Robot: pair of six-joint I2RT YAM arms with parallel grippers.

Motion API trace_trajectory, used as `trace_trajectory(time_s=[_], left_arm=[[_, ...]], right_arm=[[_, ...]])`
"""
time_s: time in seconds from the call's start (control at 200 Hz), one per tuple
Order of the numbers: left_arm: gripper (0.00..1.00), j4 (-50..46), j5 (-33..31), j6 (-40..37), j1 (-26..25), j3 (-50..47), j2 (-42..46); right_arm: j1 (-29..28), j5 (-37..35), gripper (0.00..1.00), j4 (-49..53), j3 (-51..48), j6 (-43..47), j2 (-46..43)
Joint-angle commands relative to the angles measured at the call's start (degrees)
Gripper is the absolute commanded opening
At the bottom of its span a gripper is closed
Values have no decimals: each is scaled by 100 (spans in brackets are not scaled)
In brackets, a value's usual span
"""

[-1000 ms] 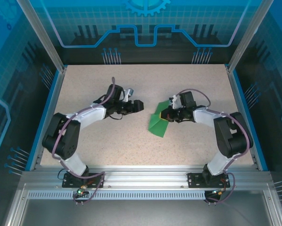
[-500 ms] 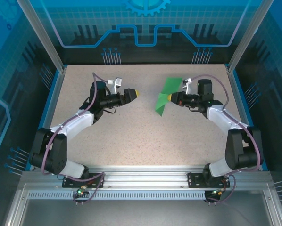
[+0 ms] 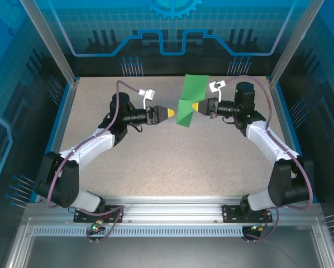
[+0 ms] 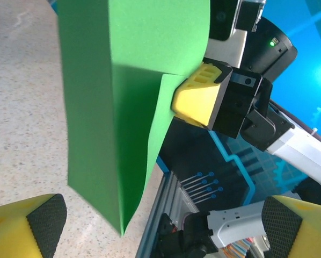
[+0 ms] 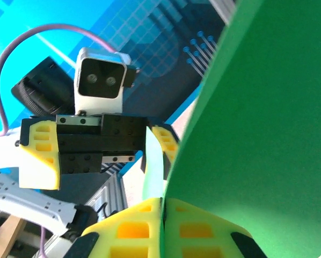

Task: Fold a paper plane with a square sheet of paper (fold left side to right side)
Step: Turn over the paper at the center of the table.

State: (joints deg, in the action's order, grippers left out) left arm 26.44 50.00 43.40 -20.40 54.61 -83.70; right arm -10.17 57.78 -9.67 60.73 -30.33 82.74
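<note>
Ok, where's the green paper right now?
In the top view the green paper is held up at centre-back, pinched by the right gripper, with the open left gripper just to its left.

Bright green, matte, unmarked all over the paper (image 3: 187,103), going darker green inside the shaded folds. Yellow finger blocks on a black body at the right gripper (image 3: 194,106). Same yellow at the left gripper (image 3: 170,112); pads (image 4: 45,223) dark grey, seemingly fine-dotted. Beige with fine speckle across the table (image 3: 172,162), blue along its edge. Translucent blue back wall (image 3: 172,28), pale grid and circuit lines. Lilac cables (image 3: 118,89). White arm shells (image 3: 94,146), black joints.
</note>
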Motion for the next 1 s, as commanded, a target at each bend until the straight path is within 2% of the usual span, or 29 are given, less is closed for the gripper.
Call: trace_trajectory(time_s=[0.0,0.145,0.325,0.6,0.745,0.995], left_arm=[[97,164,195,-135,-59,258,-73],[96,383,229,37,-148,376,-253],[87,406,256,99,-237,503,-392],[59,181,99,5,-237,507,-380],[48,121,37,-33,-239,484,-381],[20,-6,-95,-112,-236,455,-366]], right_arm=[[-213,321,5,-195,235,88,74],[-401,386,5,-248,295,-46,187],[-546,378,5,-483,282,-291,317],[-551,287,6,-466,166,-377,366],[-521,261,7,-448,88,-395,326],[-478,216,11,-402,-17,-391,236]])
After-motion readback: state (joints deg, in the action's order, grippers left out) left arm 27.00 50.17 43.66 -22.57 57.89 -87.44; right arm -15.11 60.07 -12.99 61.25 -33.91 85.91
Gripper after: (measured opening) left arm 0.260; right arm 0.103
